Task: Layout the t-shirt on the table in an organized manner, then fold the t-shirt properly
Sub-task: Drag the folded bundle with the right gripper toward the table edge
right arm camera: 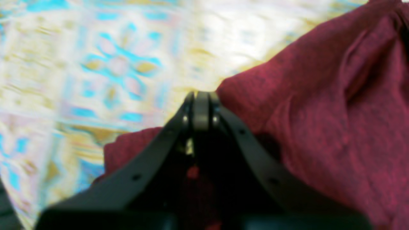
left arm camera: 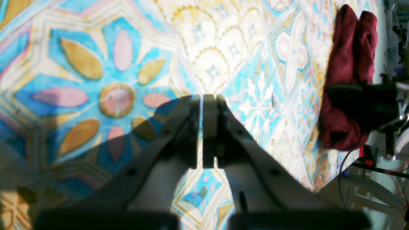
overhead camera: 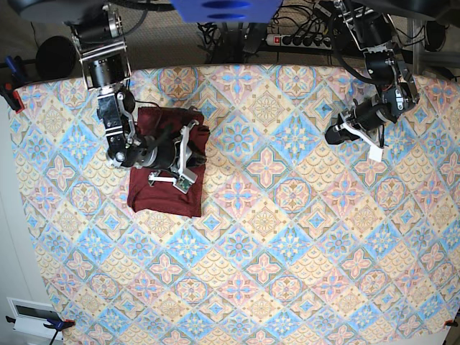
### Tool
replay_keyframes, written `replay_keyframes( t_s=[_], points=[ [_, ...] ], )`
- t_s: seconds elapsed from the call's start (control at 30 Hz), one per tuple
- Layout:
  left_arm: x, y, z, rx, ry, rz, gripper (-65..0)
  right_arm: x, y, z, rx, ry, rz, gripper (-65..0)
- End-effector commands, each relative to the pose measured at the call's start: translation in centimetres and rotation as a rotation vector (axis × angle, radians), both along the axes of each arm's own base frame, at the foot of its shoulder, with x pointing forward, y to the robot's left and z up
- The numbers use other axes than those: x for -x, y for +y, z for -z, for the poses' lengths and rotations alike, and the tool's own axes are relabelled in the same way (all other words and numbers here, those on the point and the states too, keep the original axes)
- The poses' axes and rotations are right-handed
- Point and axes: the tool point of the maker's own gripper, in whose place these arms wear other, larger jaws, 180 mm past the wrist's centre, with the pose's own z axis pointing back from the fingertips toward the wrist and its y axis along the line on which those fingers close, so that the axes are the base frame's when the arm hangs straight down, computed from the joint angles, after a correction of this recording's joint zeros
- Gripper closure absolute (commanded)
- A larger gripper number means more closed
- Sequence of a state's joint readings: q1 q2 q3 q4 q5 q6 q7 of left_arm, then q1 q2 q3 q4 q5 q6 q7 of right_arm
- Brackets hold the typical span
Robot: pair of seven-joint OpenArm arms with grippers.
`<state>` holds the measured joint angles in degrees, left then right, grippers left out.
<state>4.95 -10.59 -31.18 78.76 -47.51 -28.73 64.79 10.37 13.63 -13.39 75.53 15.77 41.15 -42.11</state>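
Observation:
The maroon t-shirt (overhead camera: 164, 192) lies as a folded, slightly rumpled rectangle on the left part of the patterned table (overhead camera: 287, 237). My right gripper (overhead camera: 200, 141) hovers low over the shirt's right edge. In the right wrist view its jaws (right arm camera: 201, 95) are shut with no fabric visible between them; the t-shirt (right arm camera: 319, 127) fills the right and lower part of that view. My left gripper (overhead camera: 333, 136) hangs over bare table at the right, far from the shirt. In the left wrist view the left gripper (left arm camera: 202, 97) is shut and empty, with the t-shirt (left arm camera: 345, 57) far off at the right.
A power strip (overhead camera: 302, 39) with a cable lies off the table's near left corner. A red clamp (overhead camera: 11, 95) grips the left corner. The right arm (left arm camera: 361, 99) crosses the shirt in the left wrist view, and cables (left arm camera: 377, 166) hang past the table edge there.

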Motion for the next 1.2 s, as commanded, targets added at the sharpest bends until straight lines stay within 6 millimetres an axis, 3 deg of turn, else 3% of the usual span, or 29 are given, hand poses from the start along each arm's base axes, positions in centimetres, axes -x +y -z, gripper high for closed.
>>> replay_keyframes(
  t_s=[0.0, 0.23, 0.37, 0.53, 0.67, 0.83, 1.0, 1.17],
  points=[
    [-0.9, 0.4, -1.1, -0.005, -0.042, 0.000, -2.0, -1.4, -2.1, -0.4, 0.076, -0.026, 0.025, 0.0],
    [-0.9, 0.2, -1.1, -0.002, -0.042, 0.000, -2.0, -3.1, -4.5, -1.7, 0.122, -0.065, 0.039, 0.0],
    [-0.9, 0.2, -1.1, 0.000, -0.042, -0.001, -2.0, -3.1, -4.2, -2.2, 0.122, -0.078, 0.031, 0.0],
    [-0.9, 0.2, -1.1, 0.000, -0.042, -0.001, -2.0, -3.8, -2.4, -6.8, 0.146, -0.214, -0.032, 0.0],
    [-0.9, 0.1, -1.0, 0.000, -0.042, 0.001, -2.0, -1.0, -1.6, -6.8, 0.161, -0.210, -0.060, 0.0],
    [-0.9, 0.1, -1.0, 0.000, -0.042, 0.001, -2.0, 1.7, -0.5, -5.4, 0.135, -0.163, -0.074, 0.0],
    [-1.5, -0.7, -1.4, 0.002, -0.054, 0.027, -2.0, 2.7, 0.4, -3.8, 0.107, -0.108, -0.065, 0.0],
    [-1.7, -0.9, -1.4, 0.003, -0.056, 0.036, -2.0, 3.4, -0.4, -1.3, 0.109, -0.032, -0.043, 0.0]
  ],
)
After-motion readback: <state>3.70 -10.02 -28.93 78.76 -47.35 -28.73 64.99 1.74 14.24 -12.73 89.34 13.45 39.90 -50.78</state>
